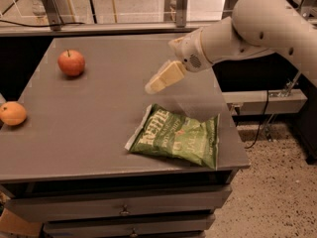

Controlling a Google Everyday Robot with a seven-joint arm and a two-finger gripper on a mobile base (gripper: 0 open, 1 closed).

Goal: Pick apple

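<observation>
Grey bench (pixel 89 133), white arm (pixel 257 24) reaching in from right. Green chip bag (pixel 178 140) flat near front-right corner. Pincer (pixel 152 86) hovering above bag's far end, empty; spread or pressed together: can't tell. Apple (pixel 71 63) far-left on bench, well apart from pincer. Orange fruit (pixel 12 113) at left edge.

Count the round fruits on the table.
2: the apple at the table's far left, and an orange fruit at its left edge, nearer the camera. The gripper hovers mid-table, above the chip bag. More may sit off-frame left.

Jaws above table (pixel 74 133), well apart from apple (pixel 71 62).
</observation>
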